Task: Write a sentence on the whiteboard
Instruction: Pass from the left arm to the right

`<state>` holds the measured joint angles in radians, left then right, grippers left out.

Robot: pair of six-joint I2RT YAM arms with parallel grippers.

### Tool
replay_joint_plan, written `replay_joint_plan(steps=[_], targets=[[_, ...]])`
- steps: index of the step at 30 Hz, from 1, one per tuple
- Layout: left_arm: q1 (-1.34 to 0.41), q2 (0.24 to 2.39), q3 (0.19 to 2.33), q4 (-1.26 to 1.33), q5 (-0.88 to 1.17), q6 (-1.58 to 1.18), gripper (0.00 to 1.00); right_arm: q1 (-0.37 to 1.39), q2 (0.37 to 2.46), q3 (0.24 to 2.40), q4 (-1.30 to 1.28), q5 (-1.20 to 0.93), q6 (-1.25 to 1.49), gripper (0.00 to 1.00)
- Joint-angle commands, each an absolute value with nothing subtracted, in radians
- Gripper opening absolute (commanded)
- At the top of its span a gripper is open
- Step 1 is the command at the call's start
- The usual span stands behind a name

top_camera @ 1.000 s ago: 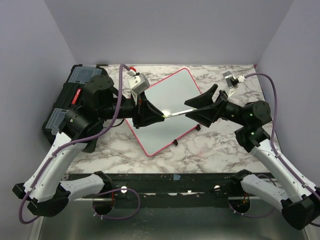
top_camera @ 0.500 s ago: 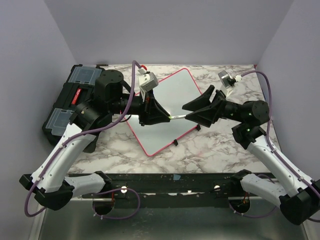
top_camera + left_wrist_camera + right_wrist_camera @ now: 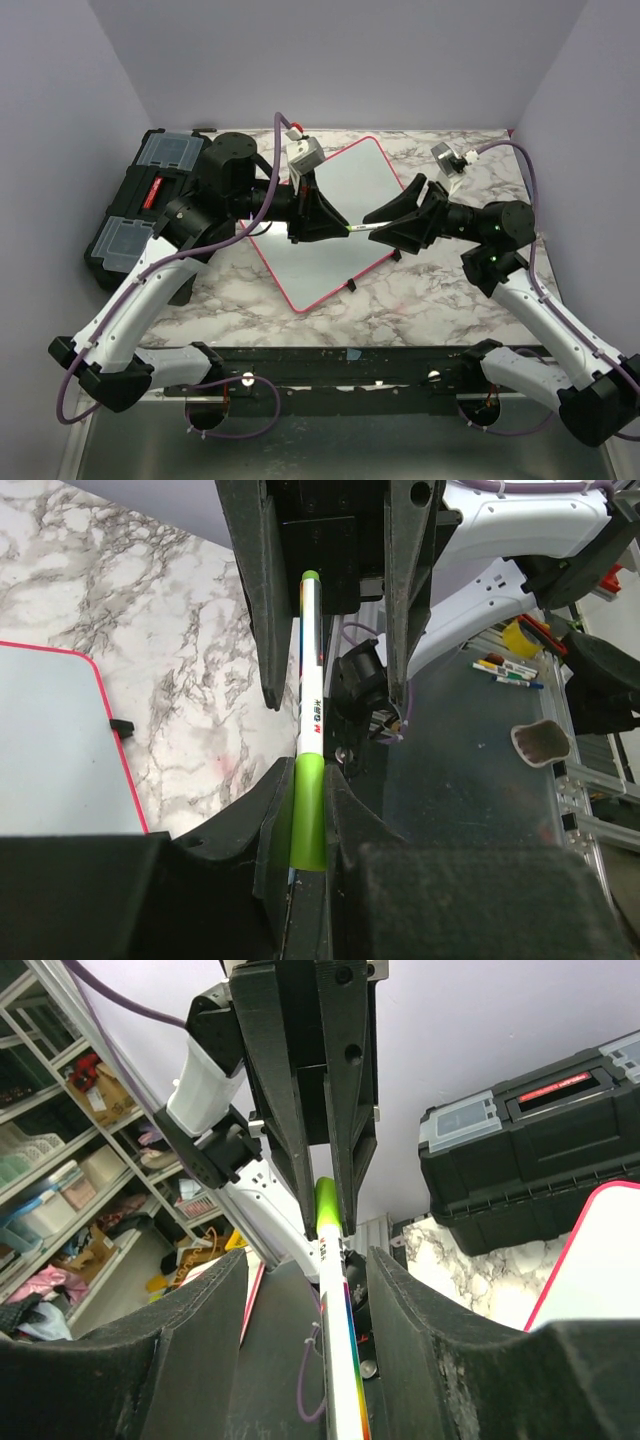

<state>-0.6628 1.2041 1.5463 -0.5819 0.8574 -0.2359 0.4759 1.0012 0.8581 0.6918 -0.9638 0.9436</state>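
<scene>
The whiteboard [image 3: 350, 185], white with a red-pink rim, lies tilted on the marble table; the sentence is not in view on it. Above it a white marker [image 3: 358, 227] with a green cap hangs level between both grippers. My left gripper [image 3: 338, 226] is shut on the green cap [image 3: 308, 810]. My right gripper [image 3: 378, 222] faces it, open, with its fingers [image 3: 400, 1300] on either side of the marker barrel [image 3: 335, 1300] and a gap on each side. The left wrist view has the whiteboard's corner [image 3: 50, 740] at the left.
A black toolbox [image 3: 145, 200] with clear lid compartments stands at the table's left edge, also in the right wrist view [image 3: 540, 1150]. Small black clips [image 3: 352, 284] sit at the board's near rim. Purple walls close in the back and sides.
The left arm has carried the marker rightward and a little up over the board. The right gripper's fingers have narrowed around the barrel.
</scene>
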Motion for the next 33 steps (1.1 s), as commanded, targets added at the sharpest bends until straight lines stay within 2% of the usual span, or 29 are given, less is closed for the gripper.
replay_joint_plan(steps=[1,11,18,33], targets=[[-0.66,1.223,1.573,-0.554,0.894,-0.245,0.0,0.475,1.013,0.842,0.734,-1.001,0.952,0.53],[-0.66,1.243,1.585,-0.564,0.897,-0.235,0.0,0.475,1.034,0.84,0.755,-1.017,0.962,0.44],[-0.66,1.267,1.613,-0.599,0.902,-0.214,0.0,0.475,1.042,0.84,0.752,-1.029,0.962,0.34],[-0.66,1.269,1.586,-0.589,0.904,-0.21,0.0,0.475,1.061,0.836,0.813,-1.008,1.003,0.33]])
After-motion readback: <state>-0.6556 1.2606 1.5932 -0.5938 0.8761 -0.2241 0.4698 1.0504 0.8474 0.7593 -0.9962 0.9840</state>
